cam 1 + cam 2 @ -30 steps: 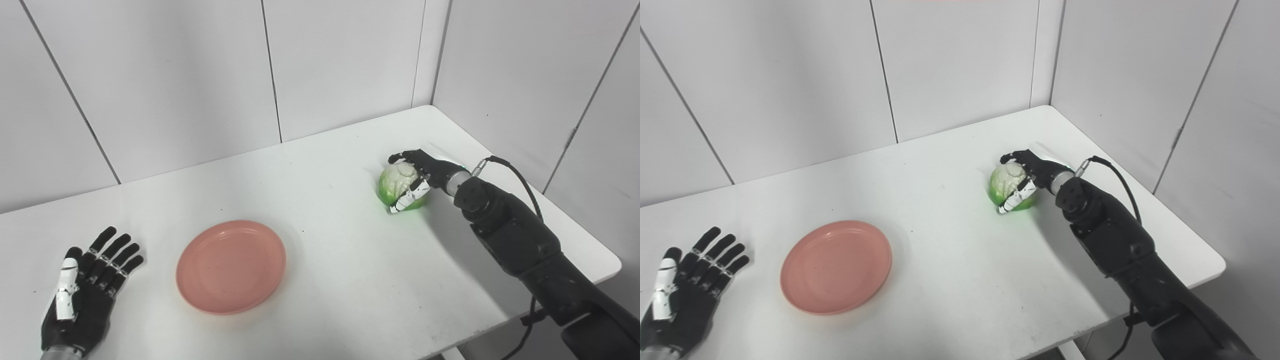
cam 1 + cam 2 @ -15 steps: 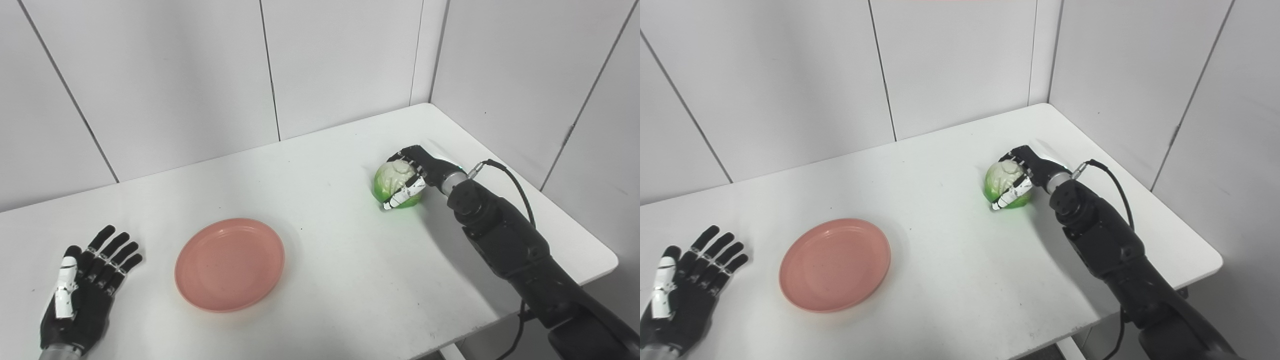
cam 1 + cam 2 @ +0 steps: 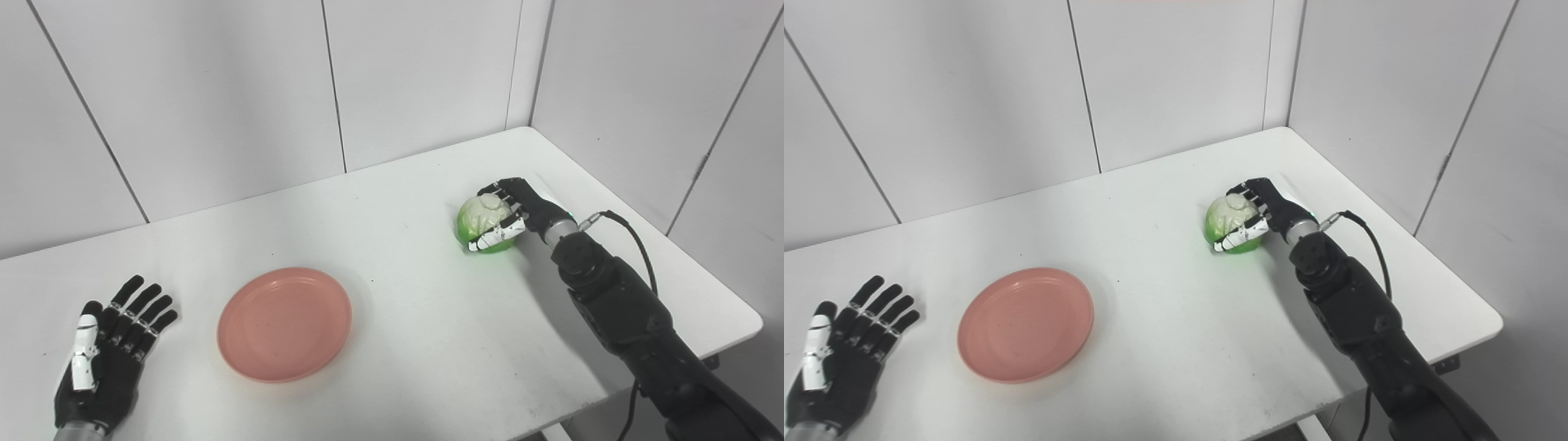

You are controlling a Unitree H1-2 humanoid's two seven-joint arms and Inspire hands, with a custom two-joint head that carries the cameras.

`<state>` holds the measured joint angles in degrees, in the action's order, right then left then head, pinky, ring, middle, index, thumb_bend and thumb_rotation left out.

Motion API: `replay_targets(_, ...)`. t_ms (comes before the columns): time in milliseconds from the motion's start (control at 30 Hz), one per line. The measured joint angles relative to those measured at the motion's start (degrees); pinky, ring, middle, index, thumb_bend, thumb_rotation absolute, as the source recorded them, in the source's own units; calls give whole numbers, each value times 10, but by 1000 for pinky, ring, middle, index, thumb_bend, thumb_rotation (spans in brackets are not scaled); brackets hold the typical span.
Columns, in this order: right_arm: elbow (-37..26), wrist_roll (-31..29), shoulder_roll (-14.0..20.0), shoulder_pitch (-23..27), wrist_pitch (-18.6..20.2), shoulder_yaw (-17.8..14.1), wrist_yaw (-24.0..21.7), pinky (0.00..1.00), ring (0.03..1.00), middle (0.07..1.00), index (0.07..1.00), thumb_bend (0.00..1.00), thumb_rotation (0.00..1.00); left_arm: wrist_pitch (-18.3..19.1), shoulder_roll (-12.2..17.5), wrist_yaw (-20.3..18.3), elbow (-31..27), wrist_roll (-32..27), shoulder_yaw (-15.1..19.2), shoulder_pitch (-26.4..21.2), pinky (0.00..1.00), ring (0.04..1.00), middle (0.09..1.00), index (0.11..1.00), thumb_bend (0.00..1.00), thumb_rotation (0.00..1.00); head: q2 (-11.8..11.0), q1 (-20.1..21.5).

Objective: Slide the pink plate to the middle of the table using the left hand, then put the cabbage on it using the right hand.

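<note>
Left eye view, right hand (image 3: pixel 517 208) clasping cabbage (image 3: pixel 481 222), bare white table (image 3: pixel 416 318) between it and pink plate (image 3: pixel 284 324), left hand (image 3: pixel 104 361) spread flat.

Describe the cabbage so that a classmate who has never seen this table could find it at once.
Start at the white table and look toward its far right corner. There the black right hand wraps a small round cabbage, pale on top and bright green below, well apart from the flat pink plate.

Left hand (image 3: pixel 101 361) flat — right hand (image 3: pixel 520 211) clenched.
</note>
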<state>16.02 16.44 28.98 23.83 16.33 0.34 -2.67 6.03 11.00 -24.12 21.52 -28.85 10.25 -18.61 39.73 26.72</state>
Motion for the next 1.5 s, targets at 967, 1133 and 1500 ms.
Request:
replay_targets(967, -240, 27, -56, 16, 90, 54, -78, 359, 432, 453, 526, 524, 0, 26, -43, 52, -65, 10, -27, 23, 887, 882, 889, 883, 472, 990, 2, -83)
replay_targets(1133, -238, 28, -76, 28, 90, 89, -97, 357, 422, 451, 525, 524, 0, 34, -61, 75, -86, 23, -34, 29, 929, 907, 912, 906, 445, 1000, 4, -118)
replay_targets(1500, -168, 44, -126, 78, 58, 160, -115, 354, 412, 444, 532, 523, 0, 60, -103, 133, -124, 53, -50, 35, 940, 916, 919, 920, 397, 1000, 11, -185)
